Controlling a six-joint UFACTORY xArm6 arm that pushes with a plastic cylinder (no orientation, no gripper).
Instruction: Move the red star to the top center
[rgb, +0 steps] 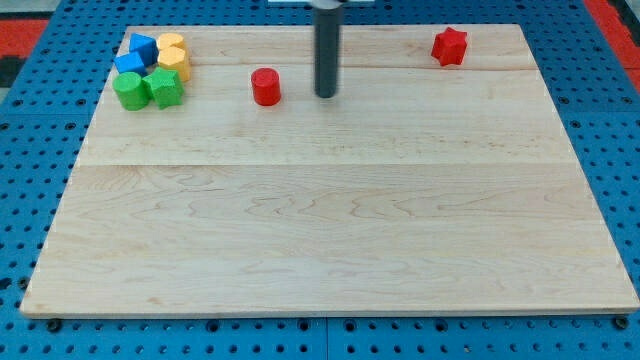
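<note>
The red star (450, 46) lies near the view's top right of the wooden board (330, 200). My tip (326, 94) rests on the board at the top centre, well to the left of the star and apart from it. A red cylinder (265, 87) stands just to the left of my tip, not touching it.
A cluster of blocks sits at the view's top left: two blue blocks (137, 55), two yellow blocks (174, 55), a green cylinder (129, 90) and a green star-like block (165, 88). A blue perforated surface (600, 120) surrounds the board.
</note>
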